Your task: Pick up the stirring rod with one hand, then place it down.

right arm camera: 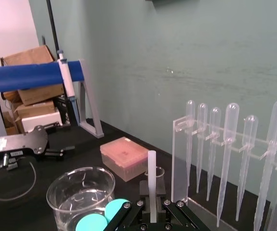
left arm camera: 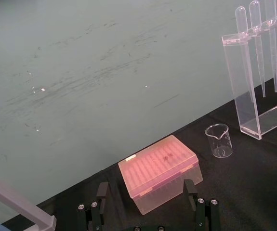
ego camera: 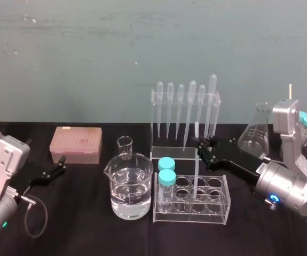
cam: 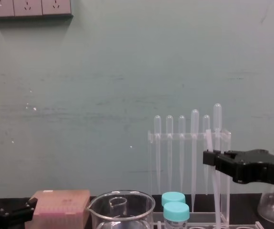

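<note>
"Checking status: rod picked?"
"Black right hand [ego camera: 200, 145] clamped on thin translucent-white stirring rod [ego camera: 195, 176], upright, lower end at clear test-tube rack [ego camera: 225, 198]. Lift-off unclear; put-down left. Left hand [ego camera: 60, 165] parked, jaws apart."

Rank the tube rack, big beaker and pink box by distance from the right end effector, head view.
1. Tube rack, just under the right end effector.
2. Big beaker, to its left.
3. Pink box, far left.
</note>
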